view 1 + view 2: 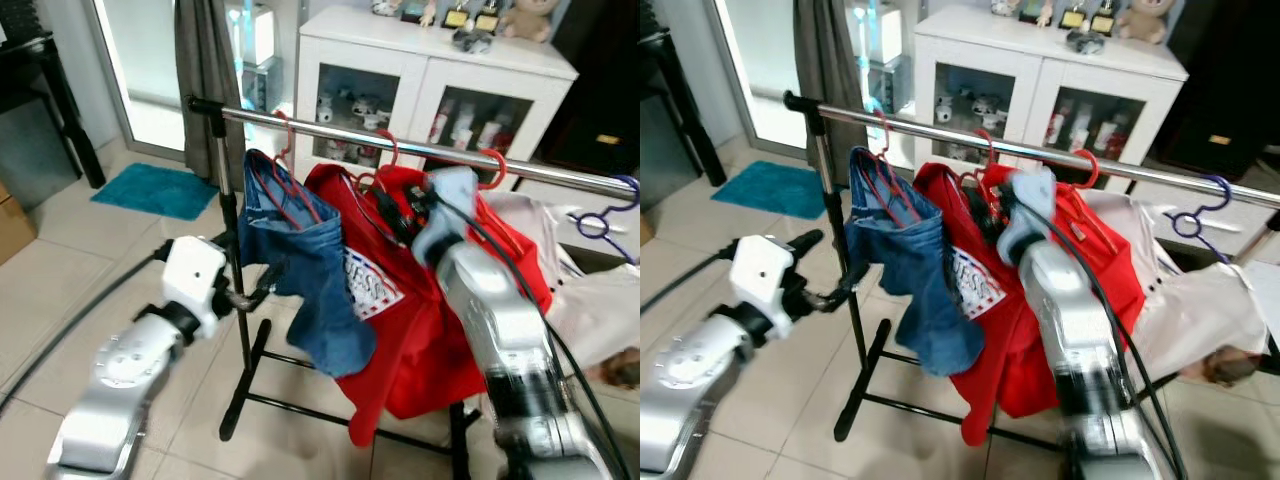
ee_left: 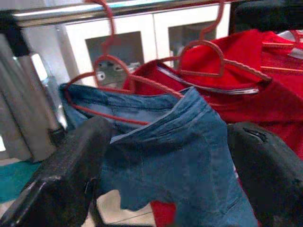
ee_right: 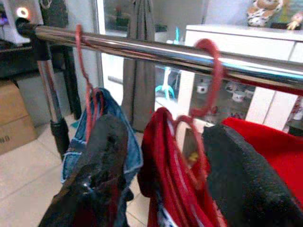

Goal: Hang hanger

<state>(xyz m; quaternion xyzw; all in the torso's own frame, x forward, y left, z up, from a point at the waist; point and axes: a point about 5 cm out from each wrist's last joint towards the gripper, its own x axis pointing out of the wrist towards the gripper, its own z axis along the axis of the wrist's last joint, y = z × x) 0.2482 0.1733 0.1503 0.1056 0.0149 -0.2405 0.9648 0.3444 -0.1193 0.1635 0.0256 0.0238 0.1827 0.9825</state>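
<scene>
Chrome rail (image 1: 400, 140) of a black-framed garment rack runs across the left eye view. Red hanger (image 1: 385, 160) hooks over it mid-rail, carrying a red T-shirt (image 1: 420, 330); white chest patch reads "GUESS", partly folded. Right gripper (image 1: 400, 215) is up at the shirt's collar, just under that hanger's hook; fingers in plain view against the cloth from here. Another red hanger (image 1: 285, 170) to its left holds blue denim shorts (image 1: 300, 270). Left gripper (image 1: 262, 285) sits lower, beside the rack's upright post, at the shorts' left side. Purple hanger (image 1: 610, 215) at the rail's far right, white garment (image 1: 590, 290) below it. White glass-door cabinet (image 1: 430, 70) behind, teal mat (image 1: 155, 190) on tiled floor.

Right eye view: same scene, shifted; a third red hook (image 1: 1087, 168) is on the rail past the right wrist.

Left wrist view: both black fingers (image 2: 61, 184) spread wide apart, denim shorts between them, not clamped. Red hangers and red shirt behind, rail above.

Right wrist view: fingers (image 3: 99, 161) parted, red hanger neck and shirt collar between them, whether touching cannot be told. Hook sits over the rail. Cardboard box (image 3: 16, 118) on the floor.
</scene>
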